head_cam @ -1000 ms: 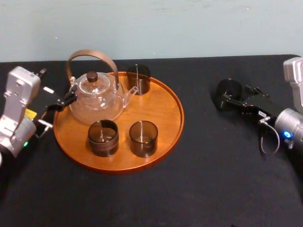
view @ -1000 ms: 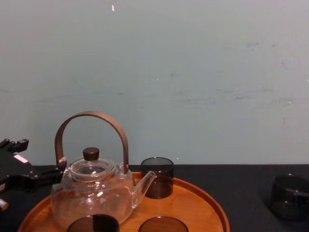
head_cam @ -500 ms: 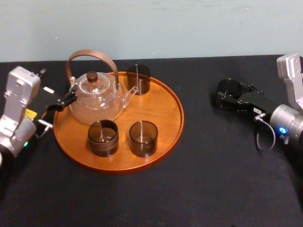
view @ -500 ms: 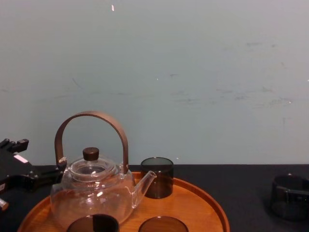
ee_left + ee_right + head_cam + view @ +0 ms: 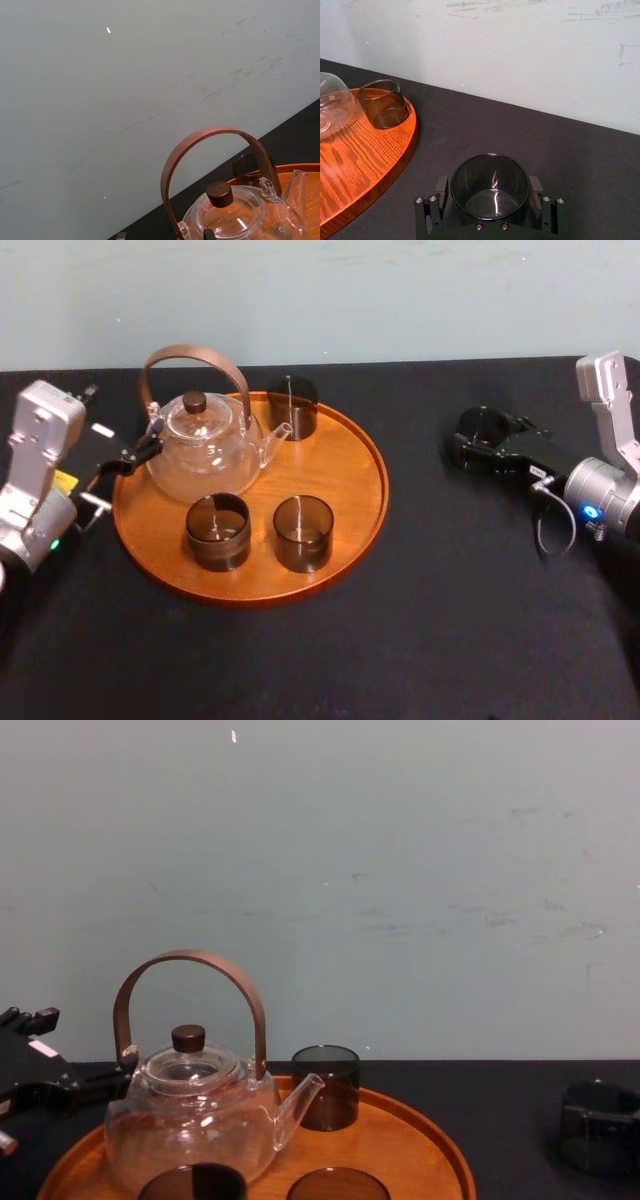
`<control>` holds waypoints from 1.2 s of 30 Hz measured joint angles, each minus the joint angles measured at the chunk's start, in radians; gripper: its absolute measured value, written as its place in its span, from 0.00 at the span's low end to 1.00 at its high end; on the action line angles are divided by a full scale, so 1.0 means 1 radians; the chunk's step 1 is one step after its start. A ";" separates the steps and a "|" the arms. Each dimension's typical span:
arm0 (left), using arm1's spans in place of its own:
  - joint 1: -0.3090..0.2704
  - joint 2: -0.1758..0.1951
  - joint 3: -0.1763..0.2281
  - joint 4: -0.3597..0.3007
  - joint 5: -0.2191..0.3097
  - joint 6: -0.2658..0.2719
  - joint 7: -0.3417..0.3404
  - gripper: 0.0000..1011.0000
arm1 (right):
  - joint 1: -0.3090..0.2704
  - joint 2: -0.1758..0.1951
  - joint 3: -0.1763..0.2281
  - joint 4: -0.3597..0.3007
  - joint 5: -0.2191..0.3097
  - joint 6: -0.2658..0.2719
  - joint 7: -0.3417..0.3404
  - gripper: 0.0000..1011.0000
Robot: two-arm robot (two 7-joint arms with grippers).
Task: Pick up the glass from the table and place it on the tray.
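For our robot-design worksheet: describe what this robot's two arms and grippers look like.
Both arms have boxy silver-grey housings. The left arm bears a yellow label and a green light, ending in the black left gripper. The right arm shows a blue light and a looped white cable behind the black right gripper.

The bench (image 5: 420, 620) is topped in matt black, without any shine. The tray (image 5: 350, 165) is made of orange-brown wood, and its grain is plainly seen under a smooth satin finish. The teapot (image 5: 205, 460) is formed of clear, glossy glass, while its arched handle (image 5: 195, 353) and lid knob (image 5: 195, 401) are finished in dull brown. The glass (image 5: 483, 425) and the cups (image 5: 303, 532) are made of smoked, see-through glass marked by bright glints. The right gripper (image 5: 490, 190) is built of matt black parts fastened with shiny metal screws. The wall (image 5: 400, 870) is painted pale and matt, and scuffed.
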 joint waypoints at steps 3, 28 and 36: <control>0.000 0.000 0.000 0.000 0.000 0.000 0.000 0.99 | 0.000 0.000 0.000 0.000 0.000 0.000 0.000 0.99; 0.000 0.000 0.000 0.000 0.000 0.000 0.000 0.99 | 0.005 -0.002 0.000 0.015 0.008 0.015 0.011 0.99; 0.000 0.000 0.000 0.000 0.000 0.000 0.000 0.99 | 0.005 -0.002 -0.001 0.014 0.007 0.018 0.008 0.99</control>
